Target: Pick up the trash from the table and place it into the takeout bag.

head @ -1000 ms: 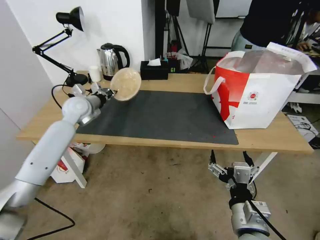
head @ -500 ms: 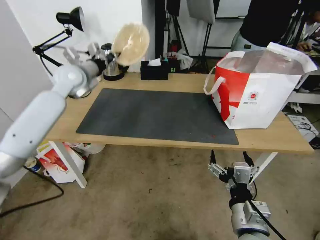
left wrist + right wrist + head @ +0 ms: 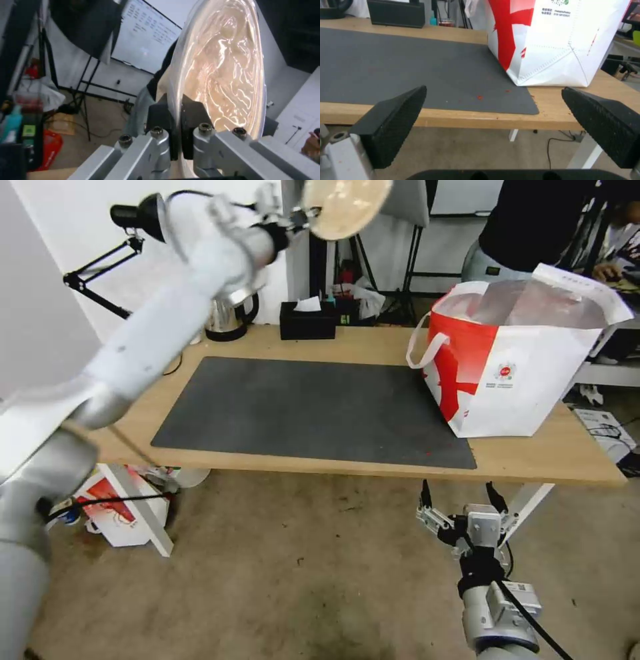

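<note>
My left gripper [image 3: 301,215] is raised high above the table's back edge, shut on the rim of the beige paper bowl [image 3: 345,201], which is tilted on its side. In the left wrist view the black fingers [image 3: 159,117] clamp the bowl [image 3: 226,62] at its rim. The takeout bag [image 3: 513,373] stands open at the right end of the table [image 3: 547,460], to the right of the bowl and lower, its foil lining showing. My right gripper [image 3: 459,490] hangs open and empty in front of the table's front edge; its view shows the bag [image 3: 553,45] and the grey mat [image 3: 386,62].
A kettle [image 3: 230,317], a black desk lamp [image 3: 140,213] and a black tissue box [image 3: 308,321] line the table's back edge. A smaller red-printed bag [image 3: 117,510] lies on the floor under the left end. A person [image 3: 533,227] stands behind the takeout bag.
My left arm has swung up and to the right with the bowl, from just above the mat's left end to high over the back edge. The right arm has stayed still.
</note>
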Motion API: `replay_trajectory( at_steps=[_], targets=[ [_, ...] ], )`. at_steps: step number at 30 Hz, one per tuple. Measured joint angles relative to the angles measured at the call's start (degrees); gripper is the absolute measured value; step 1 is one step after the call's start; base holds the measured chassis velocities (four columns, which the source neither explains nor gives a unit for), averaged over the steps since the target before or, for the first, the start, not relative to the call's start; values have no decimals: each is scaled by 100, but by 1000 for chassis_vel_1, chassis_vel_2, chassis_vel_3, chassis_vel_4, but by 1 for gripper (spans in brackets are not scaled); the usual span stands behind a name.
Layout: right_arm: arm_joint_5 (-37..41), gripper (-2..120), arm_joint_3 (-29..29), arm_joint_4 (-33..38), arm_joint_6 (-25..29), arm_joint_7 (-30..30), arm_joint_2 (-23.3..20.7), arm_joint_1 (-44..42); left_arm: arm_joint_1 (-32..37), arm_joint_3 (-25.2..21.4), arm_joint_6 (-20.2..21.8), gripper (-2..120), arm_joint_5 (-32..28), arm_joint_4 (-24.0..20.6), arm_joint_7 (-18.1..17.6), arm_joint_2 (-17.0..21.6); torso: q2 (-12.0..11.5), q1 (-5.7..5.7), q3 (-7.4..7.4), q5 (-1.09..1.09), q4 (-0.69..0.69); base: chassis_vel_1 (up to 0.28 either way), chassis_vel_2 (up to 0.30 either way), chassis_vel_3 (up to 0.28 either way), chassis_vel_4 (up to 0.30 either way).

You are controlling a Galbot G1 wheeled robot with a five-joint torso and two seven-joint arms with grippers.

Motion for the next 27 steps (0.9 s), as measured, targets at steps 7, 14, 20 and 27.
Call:
replay_trajectory(
  at_steps=[7,14,20,27],
  targets=[
    [0,100,0,0,1,0,0,0,-242,408,-129,1,212,1087,565,-966,0,0,0,0,-3,0,0,0,0],
    [0,100,0,0,1,0,0,0,-295,676,-228,1,410,1847,1183,-1864,0,0,0,1,-6,0,0,0,0],
    [0,100,0,0,1,0,0,0,-194,992,-299,1,423,1764,1352,-1941,0,-1,0,-3,0,0,0,0,0],
    [0,100,0,0,1,0,0,0,-57,1246,-442,1,389,1634,1657,-1919,0,-1,-1,-2,-2,0,0,0,0]
  ],
)
